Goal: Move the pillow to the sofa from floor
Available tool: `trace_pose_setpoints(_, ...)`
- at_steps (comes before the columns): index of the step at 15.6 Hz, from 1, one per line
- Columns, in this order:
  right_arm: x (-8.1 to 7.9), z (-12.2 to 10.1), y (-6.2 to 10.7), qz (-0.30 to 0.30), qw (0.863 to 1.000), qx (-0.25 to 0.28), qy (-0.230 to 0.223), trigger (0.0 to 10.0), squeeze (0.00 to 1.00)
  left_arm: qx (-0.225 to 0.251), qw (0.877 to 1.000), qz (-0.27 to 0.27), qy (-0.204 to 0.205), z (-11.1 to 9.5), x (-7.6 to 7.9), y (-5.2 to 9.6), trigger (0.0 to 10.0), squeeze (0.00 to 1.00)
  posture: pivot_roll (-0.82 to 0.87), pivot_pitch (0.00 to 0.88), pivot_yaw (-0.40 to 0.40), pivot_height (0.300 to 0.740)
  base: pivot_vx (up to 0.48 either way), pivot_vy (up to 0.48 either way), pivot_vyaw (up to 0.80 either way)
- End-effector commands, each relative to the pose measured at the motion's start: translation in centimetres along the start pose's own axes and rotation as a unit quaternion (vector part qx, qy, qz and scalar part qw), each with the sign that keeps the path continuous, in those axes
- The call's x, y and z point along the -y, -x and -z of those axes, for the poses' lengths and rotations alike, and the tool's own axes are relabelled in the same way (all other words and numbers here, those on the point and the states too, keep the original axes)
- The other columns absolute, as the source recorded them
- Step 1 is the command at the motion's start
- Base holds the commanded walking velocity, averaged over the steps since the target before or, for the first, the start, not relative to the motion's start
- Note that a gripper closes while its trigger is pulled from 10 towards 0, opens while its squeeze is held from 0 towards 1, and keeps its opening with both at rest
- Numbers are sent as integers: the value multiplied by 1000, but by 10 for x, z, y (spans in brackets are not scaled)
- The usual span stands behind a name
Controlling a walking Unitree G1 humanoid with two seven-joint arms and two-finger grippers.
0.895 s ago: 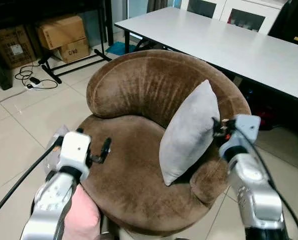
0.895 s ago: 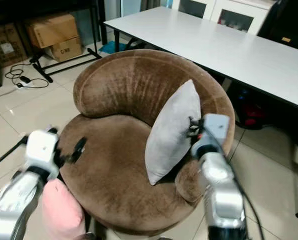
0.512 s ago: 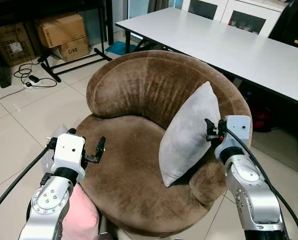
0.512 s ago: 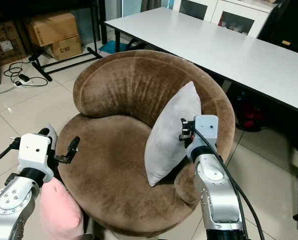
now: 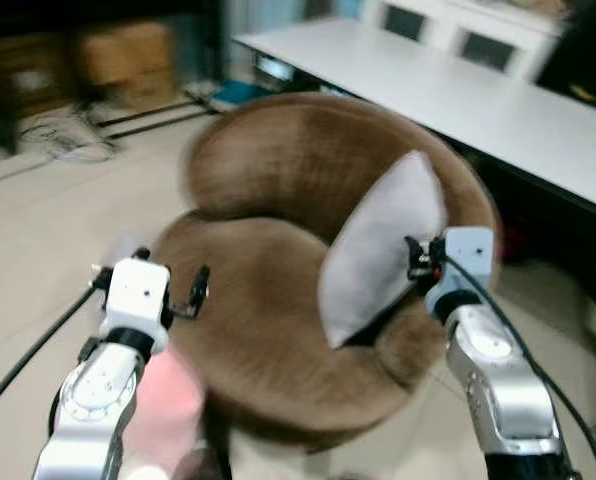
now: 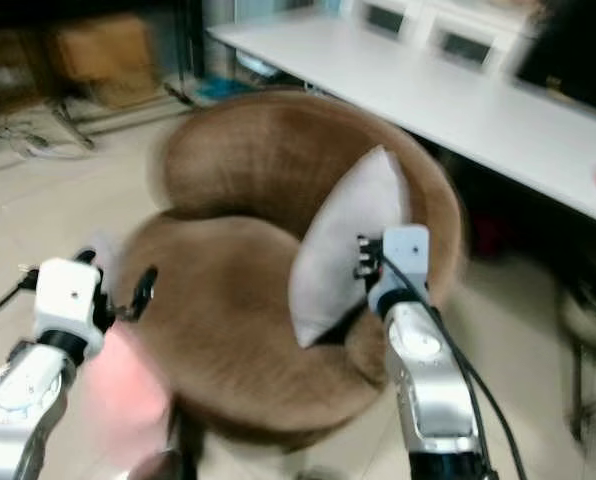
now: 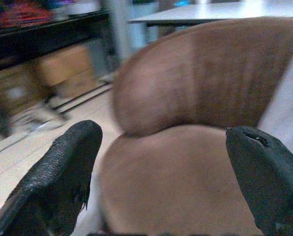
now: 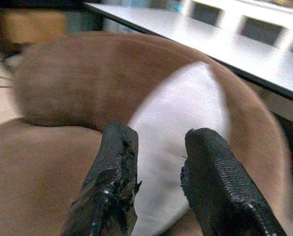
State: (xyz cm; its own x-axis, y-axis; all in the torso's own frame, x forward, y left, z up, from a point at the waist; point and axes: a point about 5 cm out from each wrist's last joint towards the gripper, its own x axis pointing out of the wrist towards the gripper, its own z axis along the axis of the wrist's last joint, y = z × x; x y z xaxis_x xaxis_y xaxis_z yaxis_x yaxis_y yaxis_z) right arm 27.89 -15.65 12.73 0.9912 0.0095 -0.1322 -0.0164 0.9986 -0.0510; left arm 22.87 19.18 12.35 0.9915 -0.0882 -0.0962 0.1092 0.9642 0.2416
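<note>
Already resting on the seat: light grey square fabric pillow, propped upright on one edge against the inner curve of the round brown velvet sofa chair, leaning toward the chair's right side. Off the floor entirely, so the carrying part looks finished.

Right gripper just beside the pillow's outer edge, black fingers parted with a narrow gap and nothing between them, so released rather than clamped on fabric. Whether the fingertips brush the pillow, hard to tell through the blur.

Left gripper out over the left front rim of the seat, fingers spread wide, holding nothing, well apart from the pillow.

Also in sight: a long white table behind the chair, blurred brown cardboard boxes under a dark shelf at the far left, pale tiled floor around, and a soft pink shape low beside the left arm, too smeared to identify.

Step in hand, judging by the layout: letting go and backing off after placement. Next call: draw the right arm straight back without snagging the pillow's edge, then check that it stays propped and does not slide forward off the seat. Heavy motion blur across both head views, so fine contact best left unjudged.
</note>
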Motion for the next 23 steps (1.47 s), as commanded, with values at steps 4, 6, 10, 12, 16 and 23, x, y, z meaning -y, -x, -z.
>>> trace_pose_setpoints(4, -1, 3, -1, -6, 1000, -11, 0, 10000, 0, -9, 1000, -9, 9, 4, -1, 2, 10000, 0, 43, 0, -91, 740, -74, 0, 0)
trace_pose_setpoints(6, -1, 5, -3, -6, 1000, -14, 3, 10000, 0, -6, 1000, -12, 8, 3, -2, 2, 10000, 0, 47, 0, -94, 740, 0, 480, 0)
trace_pose_setpoints(10, -4, 5, -4, -12, 1000, -16, 6, 10000, 0, -7, 1000, -12, 6, 4, -2, 2, 10000, 0, 44, 0, -94, 740, 0, 480, 0)
trace_pose_setpoints(12, -4, 5, -4, -13, 1000, -17, 6, 10000, 0, -8, 1000, -11, 5, 4, -2, 2, 10000, 0, 43, 0, -94, 740, 0, 480, 0)
trace_pose_setpoints(16, -5, 6, -4, -20, 1000, -20, -2, 10000, 329, -9, 1000, -13, 5, 4, -3, 2, 10000, 0, 46, 0, -96, 740, 0, 472, 0)
trace_pose_setpoints(23, -11, 2, -3, -50, 999, 3, 3, 10000, 1000, 1, 1000, -16, 18, 2, -5, 4, 10000, 0, 51, 0, -97, 740, 0, 0, 343)
